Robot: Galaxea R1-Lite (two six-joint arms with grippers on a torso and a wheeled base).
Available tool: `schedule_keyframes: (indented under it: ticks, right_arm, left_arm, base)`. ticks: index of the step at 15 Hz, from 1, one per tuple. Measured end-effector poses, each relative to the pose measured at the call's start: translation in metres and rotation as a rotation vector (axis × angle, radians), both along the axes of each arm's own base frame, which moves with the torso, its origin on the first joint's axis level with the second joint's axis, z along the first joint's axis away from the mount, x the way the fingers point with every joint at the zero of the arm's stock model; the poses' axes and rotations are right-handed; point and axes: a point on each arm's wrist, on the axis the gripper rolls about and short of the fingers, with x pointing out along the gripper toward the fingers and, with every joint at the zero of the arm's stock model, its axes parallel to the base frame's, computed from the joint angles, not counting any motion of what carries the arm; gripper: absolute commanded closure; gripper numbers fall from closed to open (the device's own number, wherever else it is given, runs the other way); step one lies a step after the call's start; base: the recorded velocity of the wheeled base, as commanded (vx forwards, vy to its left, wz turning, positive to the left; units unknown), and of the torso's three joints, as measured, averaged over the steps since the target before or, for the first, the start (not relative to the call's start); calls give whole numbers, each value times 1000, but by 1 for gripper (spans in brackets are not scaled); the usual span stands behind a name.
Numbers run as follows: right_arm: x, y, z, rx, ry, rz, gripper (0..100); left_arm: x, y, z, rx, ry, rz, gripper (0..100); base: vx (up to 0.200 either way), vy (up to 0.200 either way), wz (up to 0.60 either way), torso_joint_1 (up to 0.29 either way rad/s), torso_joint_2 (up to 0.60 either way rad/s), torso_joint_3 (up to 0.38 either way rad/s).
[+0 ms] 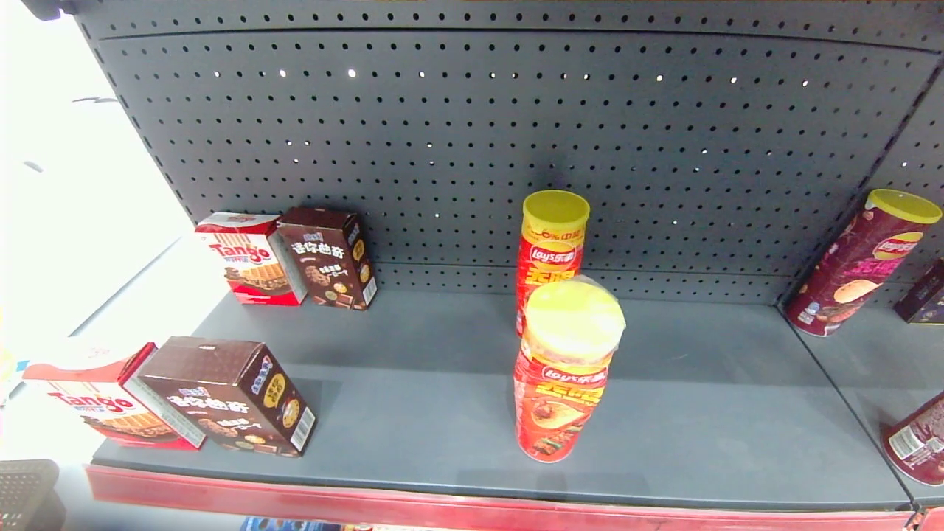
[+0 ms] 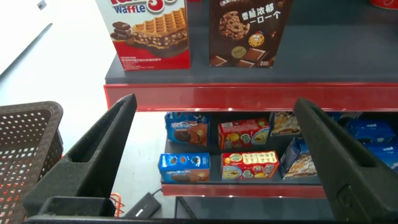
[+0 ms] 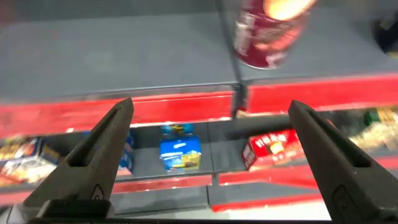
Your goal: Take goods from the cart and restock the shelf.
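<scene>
Two red chip cans with yellow lids stand on the grey shelf [image 1: 700, 413], one at the front [image 1: 564, 369] and one behind it [image 1: 549, 247]. At the shelf's left stand red wafer boxes [image 1: 251, 258] [image 1: 110, 402] and brown cookie boxes [image 1: 332, 258] [image 1: 232, 394]. My left gripper [image 2: 214, 155] is open and empty, held in front of the red shelf edge [image 2: 249, 96] below the wafer box [image 2: 149, 31] and cookie box [image 2: 245, 31]. My right gripper [image 3: 211, 155] is open and empty too, below a dark red can [image 3: 270, 34] near the shelf divider.
A dark basket [image 2: 28, 155] [image 1: 26, 494] sits at the lower left. Maroon cans stand on the neighbouring shelf at the right [image 1: 859, 262] [image 1: 918, 439]. The lower shelf holds blue and red snack boxes [image 2: 249, 146] [image 3: 180, 149]. A perforated back panel [image 1: 479, 147] closes the shelf behind.
</scene>
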Motion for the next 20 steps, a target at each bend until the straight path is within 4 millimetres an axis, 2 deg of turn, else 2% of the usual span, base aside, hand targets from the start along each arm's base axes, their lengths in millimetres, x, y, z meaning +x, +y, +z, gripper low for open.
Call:
schedule_keyframes:
  ticks: [9,12,18,20]
  right_arm:
    - [-2,0,-2,-9,-27,26,0]
    - [-5,-1,-3,-11,-62,115,0]
    - [-10,-2,-4,-15,-119,140,0]
    - [-10,-2,-4,-14,-121,142,0]
  left_arm:
    - [0,0,0,-1,0,0,0]
    - [0,0,0,1,0,0,0]
    - [0,0,0,2,-3,-2,0]
    - [0,0,0,0,-3,0,0]
  base:
    - [0,0,0,0,0,0]
    - [0,0,0,0,0,0]
    - [0,0,0,0,0,0]
    - [-100,0,0,-1,4,1]
